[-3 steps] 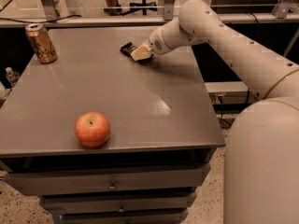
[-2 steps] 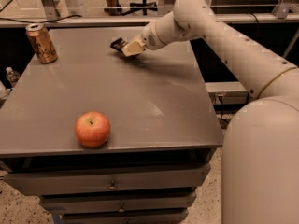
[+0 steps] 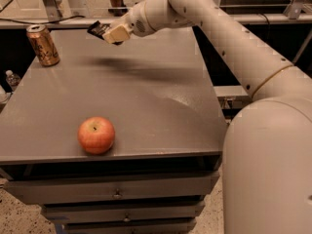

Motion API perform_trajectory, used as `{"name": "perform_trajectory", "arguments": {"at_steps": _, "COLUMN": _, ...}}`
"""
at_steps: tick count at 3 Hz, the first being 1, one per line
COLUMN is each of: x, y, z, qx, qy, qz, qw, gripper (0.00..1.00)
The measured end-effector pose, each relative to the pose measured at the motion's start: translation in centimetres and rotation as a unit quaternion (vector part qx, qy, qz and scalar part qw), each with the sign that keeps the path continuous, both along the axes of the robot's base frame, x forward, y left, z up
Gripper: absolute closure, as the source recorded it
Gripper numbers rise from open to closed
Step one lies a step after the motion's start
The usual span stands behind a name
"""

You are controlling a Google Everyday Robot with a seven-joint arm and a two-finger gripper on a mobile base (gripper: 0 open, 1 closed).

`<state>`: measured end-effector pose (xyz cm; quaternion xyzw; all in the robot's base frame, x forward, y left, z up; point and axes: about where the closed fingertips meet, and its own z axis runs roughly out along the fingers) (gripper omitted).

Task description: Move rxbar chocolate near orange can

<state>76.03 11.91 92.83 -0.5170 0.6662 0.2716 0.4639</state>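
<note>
The orange can (image 3: 43, 45) stands upright at the far left corner of the grey table (image 3: 146, 87). My gripper (image 3: 111, 33) is in the air above the table's far middle, to the right of the can. It is shut on the rxbar chocolate (image 3: 99, 29), a black bar that sticks out to the left of the fingers. The bar is lifted off the table, and a shadow lies on the surface below it.
A red-orange apple (image 3: 96, 135) sits near the table's front left. Drawers run below the front edge. A water bottle (image 3: 13, 79) stands off the table's left side. My white arm spans the right side of the view.
My gripper has lifted the bar off the table and carried it left toward the can.
</note>
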Motion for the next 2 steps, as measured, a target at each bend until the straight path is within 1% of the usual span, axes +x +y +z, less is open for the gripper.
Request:
{"name": "perform_trajectory", "arguments": {"at_steps": 1, "x": 0.0, "y": 0.0, "z": 0.0, "qx": 0.0, "qy": 0.0, "qz": 0.0, "qw": 1.0, "gripper": 1.0}}
{"name": "perform_trajectory", "arguments": {"at_steps": 2, "x": 0.3, "y": 2.3, "z": -0.6, "qx": -0.002, "qy": 0.004, "qz": 0.02, "qw": 0.9998, "gripper": 1.0}}
